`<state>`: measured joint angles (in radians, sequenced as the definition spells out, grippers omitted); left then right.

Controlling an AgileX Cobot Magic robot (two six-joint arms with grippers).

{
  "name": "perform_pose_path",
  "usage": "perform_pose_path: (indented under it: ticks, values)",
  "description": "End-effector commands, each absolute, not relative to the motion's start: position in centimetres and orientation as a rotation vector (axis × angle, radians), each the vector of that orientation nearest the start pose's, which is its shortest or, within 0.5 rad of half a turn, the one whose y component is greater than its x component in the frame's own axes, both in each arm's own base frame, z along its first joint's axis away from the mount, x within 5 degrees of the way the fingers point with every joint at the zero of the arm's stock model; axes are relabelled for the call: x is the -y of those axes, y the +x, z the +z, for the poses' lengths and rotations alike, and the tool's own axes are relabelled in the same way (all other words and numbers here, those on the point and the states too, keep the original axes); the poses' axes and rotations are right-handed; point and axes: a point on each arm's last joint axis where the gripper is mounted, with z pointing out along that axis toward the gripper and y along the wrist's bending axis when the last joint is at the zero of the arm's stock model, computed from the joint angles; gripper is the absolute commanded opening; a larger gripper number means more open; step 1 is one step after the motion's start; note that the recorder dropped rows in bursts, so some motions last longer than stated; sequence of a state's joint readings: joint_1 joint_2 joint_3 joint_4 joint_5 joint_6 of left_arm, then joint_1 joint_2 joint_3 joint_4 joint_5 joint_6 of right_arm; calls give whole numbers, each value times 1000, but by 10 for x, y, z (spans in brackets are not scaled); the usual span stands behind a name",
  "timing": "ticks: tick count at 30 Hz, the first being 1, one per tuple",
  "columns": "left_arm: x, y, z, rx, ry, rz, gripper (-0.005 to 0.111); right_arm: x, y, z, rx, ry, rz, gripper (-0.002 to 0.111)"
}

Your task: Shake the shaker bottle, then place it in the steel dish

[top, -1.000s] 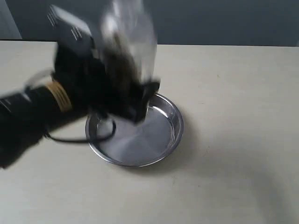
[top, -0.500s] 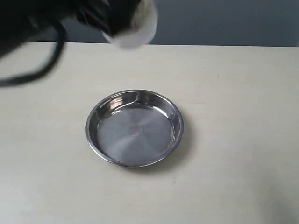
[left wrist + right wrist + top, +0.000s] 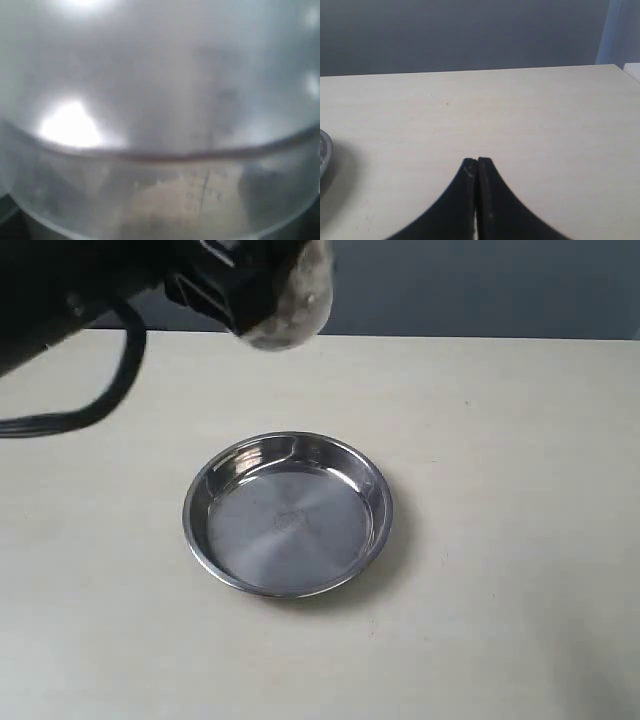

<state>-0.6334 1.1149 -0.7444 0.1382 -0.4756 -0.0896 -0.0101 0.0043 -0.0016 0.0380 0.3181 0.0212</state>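
The steel dish (image 3: 288,514) lies empty on the pale table, round and shiny. High above its far left side, my left gripper (image 3: 235,285) is shut on the shaker bottle (image 3: 292,302), whose blurred clear base pokes out at the top edge of the exterior view. In the left wrist view the shaker bottle (image 3: 160,100) fills the whole picture, frosted and out of focus, hiding all but the dark fingertips. My right gripper (image 3: 477,161) is shut with nothing in it, low over bare table to the right of the dish, whose rim (image 3: 324,150) shows at the edge.
The left arm's black cable (image 3: 90,405) loops over the table's back left. The table (image 3: 500,490) is pale beige with a dark grey wall behind. A table corner (image 3: 620,67) shows in the right wrist view.
One second ago the left gripper held the bottle low over the dish. It has swung up and left to the top edge, and dropped slightly in the last half second.
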Motion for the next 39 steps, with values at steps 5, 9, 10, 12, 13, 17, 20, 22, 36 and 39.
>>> perform_pose_path:
  ticks: [5,9,10,12,13,17,20,22,36,39]
  values:
    - [160,220,295,-1524,490,-524,0,-1,54,185,-1790,48,42,-1]
    - [159,240,252,-1564,408,-512,0,-1,54,185,-1790,48,42,-1]
    - [160,244,245,-1560,403,-508,0,-1,54,185,-1790,48,42,-1]
    - [163,250,229,-1545,391,-511,0,-1,54,185,-1790,48,42,-1]
    - [167,256,216,-1531,386,-515,0,-1,54,185,-1790,48,42,-1]
    - [171,263,190,-1558,351,-548,0,-1,54,185,-1790,48,42,-1]
    - [173,265,181,-1568,354,-546,0,-1,54,185,-1790,48,42,-1]
    - [173,265,179,-1573,354,-545,0,-1,54,185,-1790,48,42,-1]
    - [174,271,148,-1614,355,-505,0,-1,54,185,-1790,48,42,-1]
    - [174,271,145,-1608,362,-497,0,-1,54,185,-1790,48,42,-1]
